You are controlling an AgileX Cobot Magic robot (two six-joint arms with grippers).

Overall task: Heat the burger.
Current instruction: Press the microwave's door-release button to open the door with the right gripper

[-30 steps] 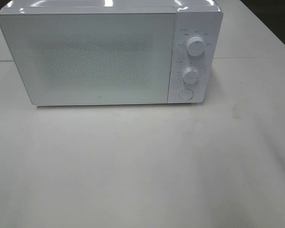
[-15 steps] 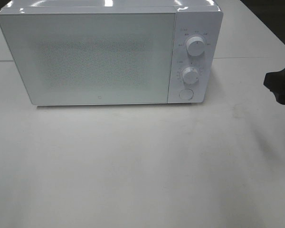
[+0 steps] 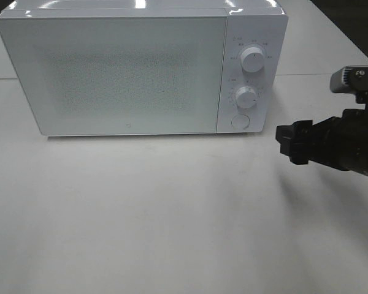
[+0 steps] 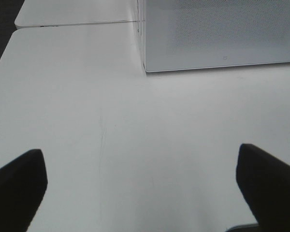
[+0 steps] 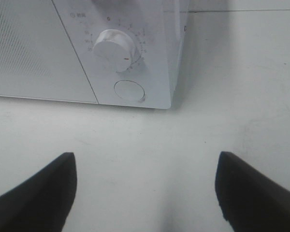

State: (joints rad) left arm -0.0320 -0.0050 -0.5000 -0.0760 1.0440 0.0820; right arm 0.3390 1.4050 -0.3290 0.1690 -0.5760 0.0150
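White microwave point(image 3: 141, 67) across upper left to centre of the high view, standing on the white table point(image 3: 172, 214). Door point(image 3: 116, 73) shut. Control panel at the right end: upper knob point(image 3: 253, 59), lower knob point(image 3: 246, 97) beneath it, round button point(image 3: 240, 121) at the bottom. Burger not visible in any view, so can't say where it sits.

Right gripper point(image 3: 289, 142) at the right edge of the high view, mid-height, pointing left toward the panel. Roughly level with the round button, clear gap to the microwave. Right wrist view: jaws wide apart, nothing between them, lower knob and round button straight ahead.

Left gripper point(image 4: 140, 188) seen only in the left wrist view. Jaws wide apart, empty, bare table in between. Lower front corner of the microwave ahead, well apart.
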